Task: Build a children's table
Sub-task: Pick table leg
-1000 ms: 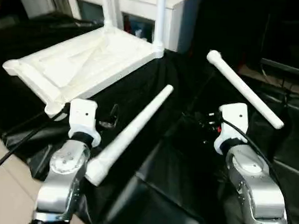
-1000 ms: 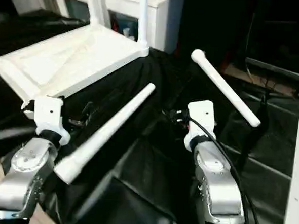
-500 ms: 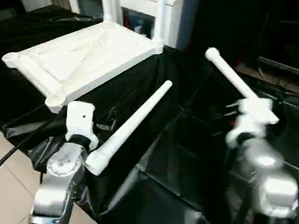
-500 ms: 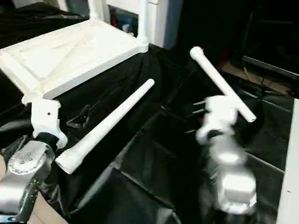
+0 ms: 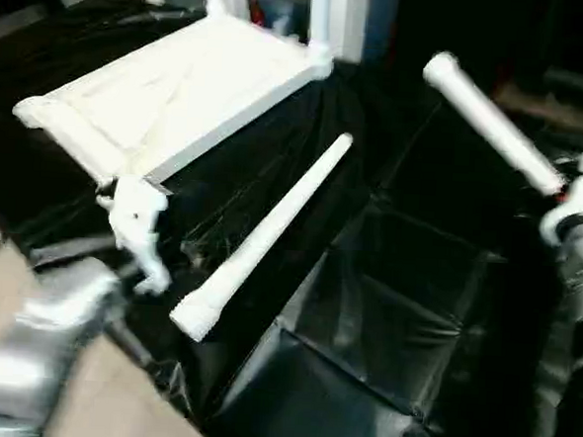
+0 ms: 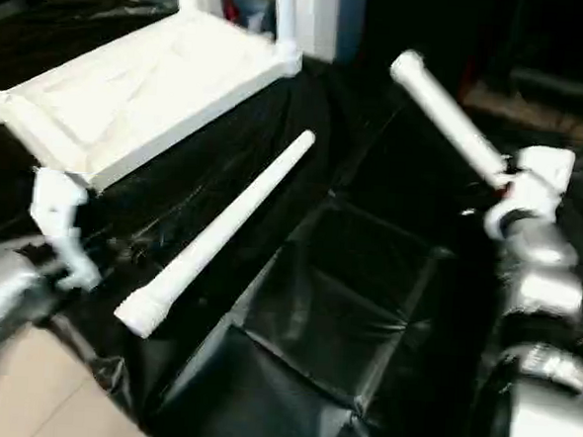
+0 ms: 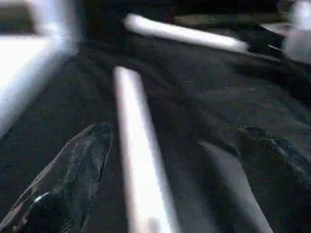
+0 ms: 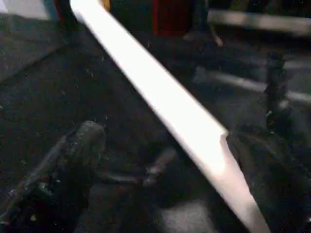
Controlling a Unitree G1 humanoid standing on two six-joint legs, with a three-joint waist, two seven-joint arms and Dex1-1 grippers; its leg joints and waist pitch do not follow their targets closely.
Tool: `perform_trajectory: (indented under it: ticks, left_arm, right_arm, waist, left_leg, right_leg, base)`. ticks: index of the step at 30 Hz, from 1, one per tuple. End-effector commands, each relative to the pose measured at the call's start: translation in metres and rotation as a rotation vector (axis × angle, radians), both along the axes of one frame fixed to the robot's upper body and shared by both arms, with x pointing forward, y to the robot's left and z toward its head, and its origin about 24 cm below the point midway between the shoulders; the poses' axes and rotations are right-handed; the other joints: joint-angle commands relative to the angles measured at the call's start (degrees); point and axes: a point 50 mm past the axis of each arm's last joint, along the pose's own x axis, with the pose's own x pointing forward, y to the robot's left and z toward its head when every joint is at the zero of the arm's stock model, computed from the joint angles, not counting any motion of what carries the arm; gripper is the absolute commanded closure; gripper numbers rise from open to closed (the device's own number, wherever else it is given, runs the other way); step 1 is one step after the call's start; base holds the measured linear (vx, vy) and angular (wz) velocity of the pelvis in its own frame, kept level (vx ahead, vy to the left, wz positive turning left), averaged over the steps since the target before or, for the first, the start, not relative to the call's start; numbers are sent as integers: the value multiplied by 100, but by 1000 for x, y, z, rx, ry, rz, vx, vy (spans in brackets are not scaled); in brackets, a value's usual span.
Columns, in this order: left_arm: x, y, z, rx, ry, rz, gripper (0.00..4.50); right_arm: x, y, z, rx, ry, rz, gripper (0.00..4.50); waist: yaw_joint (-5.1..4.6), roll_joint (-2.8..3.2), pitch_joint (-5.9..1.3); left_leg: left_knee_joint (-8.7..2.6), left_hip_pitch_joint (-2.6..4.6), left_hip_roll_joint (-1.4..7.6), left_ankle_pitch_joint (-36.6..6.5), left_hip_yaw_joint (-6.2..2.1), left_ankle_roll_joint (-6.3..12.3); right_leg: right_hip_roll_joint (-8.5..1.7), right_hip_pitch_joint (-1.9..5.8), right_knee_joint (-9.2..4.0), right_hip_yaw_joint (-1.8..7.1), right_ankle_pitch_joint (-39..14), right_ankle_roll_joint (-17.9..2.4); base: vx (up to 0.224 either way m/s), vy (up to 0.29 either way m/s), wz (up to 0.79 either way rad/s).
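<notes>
The children's table top (image 5: 171, 87) lies upside down at the far left, ribbed side up, with two legs (image 5: 319, 12) standing in its far corner sockets. A loose leg (image 5: 266, 232) lies diagonally mid-table. In the left wrist view it runs between my left gripper's (image 7: 172, 133) open fingers (image 7: 77, 170). Another loose leg (image 5: 495, 122) lies at the right. Its near end sits by my right wrist (image 5: 580, 201), and it passes between my right gripper's (image 8: 165, 136) open fingers (image 8: 68, 165), close to one of them.
A black sheet (image 5: 395, 314) covers the work surface, creased and sagging in the middle. Its near left edge hangs over beige floor (image 5: 111, 415). A white cabinet (image 6: 314, 12) stands behind the table top.
My right arm has swung out to the right, up to the right leg's near end. My left arm has shifted left beside the middle leg. The camera has tilted too.
</notes>
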Motion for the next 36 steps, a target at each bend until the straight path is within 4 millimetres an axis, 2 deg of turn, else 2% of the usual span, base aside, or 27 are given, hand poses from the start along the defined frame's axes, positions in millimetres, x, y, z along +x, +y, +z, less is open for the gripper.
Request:
perform_trajectory:
  ticks: [1,2,3,4,5,6,9,10,11,13,15,17,20,21,22,23,24,25,26,27,28,30,31,32,33,35,36]
  left_arm:
    - [-5,-1,10,-10,9,-79,0]
    - [-6,-1,13,1,17,-105,0]
    - [-7,-1,14,11,19,-117,0]
    - [-7,0,16,26,21,-129,0]
    - [-8,3,20,45,25,-148,0]
    - [-8,5,21,49,24,-150,0]
    - [-10,7,25,46,31,-164,0]
    - [-12,8,27,42,49,-183,0]
    - [-14,9,28,43,63,-195,0]
    - [-16,9,28,48,76,-204,0]
    - [-17,9,28,47,86,-210,0]
    - [-17,8,28,43,92,-213,0]
    - [-17,7,26,46,95,-219,0]
    - [-18,8,25,45,98,-222,0]
    - [-18,8,25,44,98,-223,0]
    - [-18,8,25,44,100,-223,0]
    - [-18,8,25,44,102,-221,0]
    - [-20,9,25,48,106,-215,0]
    - [-20,9,25,48,107,-215,0]
    - [-21,9,25,48,106,-212,0]
    - [-22,8,25,47,106,-212,0]
    - [-23,8,26,42,103,-207,0]
    - [-24,8,26,39,102,-204,0]
    - [-25,7,26,39,101,-204,0]
    - [-26,7,25,38,101,-205,0]
    - [-28,7,25,33,103,-203,0]
    - [-28,7,25,33,103,-203,0]
  right_arm:
    - [0,3,-14,4,68,40,5]
    - [0,0,-15,-3,75,48,5]
    - [0,-1,-15,-6,77,49,5]
    - [0,-4,-14,-5,72,41,5]
    - [0,-9,-9,-23,56,15,5]
    - [1,-10,-8,-26,50,10,5]
    - [0,-14,-4,-34,34,-11,5]
    - [-1,-19,2,-32,8,-23,5]
    - [-1,-22,6,-23,-12,-30,5]
    - [-1,-26,13,-10,-47,-34,5]
    - [-1,-28,20,-16,-71,-26,5]
    - [0,-30,30,-25,-102,-3,5]
    - [0,-33,40,-35,-126,7,5]
    - [0,-34,42,-38,-131,7,5]
    - [0,-34,43,-38,-133,8,5]
    - [0,-34,43,-38,-134,14,5]
    - [0,-34,44,-49,-132,20,5]
    - [0,-35,48,-66,-140,29,5]
    - [0,-35,49,-68,-141,29,5]
    - [0,-36,53,-69,-154,26,5]
    - [0,-37,56,-71,-161,25,5]
    - [1,-38,62,-77,-178,28,5]
    - [1,-38,66,-78,-190,33,5]
    - [1,-38,68,-87,-195,32,5]
    - [1,-39,70,-96,-200,30,5]
    - [1,-39,77,-106,-222,42,5]
    - [1,-39,77,-106,-222,42,5]
  waist:
    - [97,-41,-307]
    - [118,-62,-273]
    - [167,65,-209]
    - [199,57,-180]
    - [249,192,-157]
    - [237,141,-138]
    - [289,158,-134]
    - [309,193,-122]
    - [321,212,-141]
    - [355,216,-136]
    - [375,192,-140]
    - [387,207,-158]
    - [371,119,-230]
    - [370,111,-246]
    - [370,115,-315]
    - [370,122,-313]
    - [369,108,-322]
    - [362,52,-328]
    - [359,17,-342]
    - [365,29,-344]
    - [363,21,-294]
    - [361,-36,-261]
    - [372,-28,-240]
    - [364,-90,-212]
    - [378,-62,-210]
    - [378,-100,-196]
    - [381,-94,-191]
  left_leg:
    - [-387,34,533,-549,-237,970]
    - [-393,59,528,-674,-208,973]
    - [-426,87,547,-984,-194,825]
    - [-467,69,559,-1153,-219,684]
    - [-473,74,565,-1217,-241,629]
    - [-487,90,548,-1319,-220,587]
    - [-483,82,539,-989,-202,660]
    - [-481,82,544,-922,-198,693]
    - [-477,79,546,-905,-201,693]
    - [-488,88,569,-848,-212,736]
    - [-477,68,567,-699,-207,868]
    - [-453,41,558,-442,-202,1017]
    - [-393,40,553,23,-189,1304]
    - [-374,33,544,164,-184,1378]
    - [-309,23,520,563,-178,1555]
    - [-290,8,520,717,-173,1657]
    - [-254,-12,516,944,-166,1837]
    - [-233,-25,512,1023,-158,1969]
    - [-221,-34,507,1041,-156,2016]
    - [-198,-60,497,1072,-156,2088]
    - [-202,-80,504,849,-154,2085]
    - [-225,-68,518,593,-147,1998]
    - [-242,-46,525,365,-143,1876]
    - [-268,-32,529,156,-135,1758]
    - [-269,-35,529,112,-144,1708]
    - [-282,-21,532,6,-134,1584]
    - [-283,-36,526,37,-141,1580]
  right_leg:
    - [-677,339,-320,299,-714,-1746]
    - [-683,334,-386,317,-1064,-1697]
    - [-695,280,-427,314,-1578,-1626]
    - [-694,313,-426,333,-1833,-1503]
    - [-714,281,-404,338,-1904,-1469]
    - [-699,271,-440,350,-2040,-1429]
    - [-698,273,-449,362,-1885,-1411]
    - [-692,256,-441,353,-1840,-1419]
    - [-694,267,-421,347,-1813,-1435]
    - [-688,247,-412,348,-1677,-1451]
    - [-692,269,-402,345,-1472,-1461]
    - [-692,272,-373,326,-1291,-1489]
    - [-667,274,-324,305,-862,-1517]
    - [-661,270,-301,299,-719,-1529]
    - [-647,264,-239,279,-310,-1542]
    - [-631,239,-224,269,-146,-1539]
    - [-612,218,-189,250,86,-1548]
    - [-602,203,-177,236,151,-1555]
    - [-607,205,-166,230,152,-1557]
    - [-609,188,-163,224,98,-1520]
    - [-621,166,-205,216,-348,-1485]
    - [-627,157,-260,225,-753,-1446]
    - [-635,146,-296,230,-1112,-1422]
    - [-633,139,-335,233,-1373,-1391]
    - [-643,144,-318,234,-1451,-1390]
    - [-649,137,-336,237,-1549,-1374]
    - [-650,148,-322,234,-1515,-1386]
  base:
    - [0,0,0]
    - [0,0,0]
    - [0,0,0]
    - [0,0,0]
    - [0,0,0]
    - [0,0,0]
    - [0,0,0]
    - [0,0,0]
    - [0,0,0]
    - [0,0,0]
    - [0,0,0]
    - [0,0,0]
    - [0,0,0]
    - [0,0,0]
    - [0,0,0]
    - [0,0,0]
    - [0,0,0]
    - [0,0,0]
    - [0,0,0]
    - [0,0,0]
    - [0,0,0]
    - [0,0,0]
    - [0,0,0]
    - [0,0,0]
    - [0,0,0]
    - [0,0,0]
    - [0,0,0]
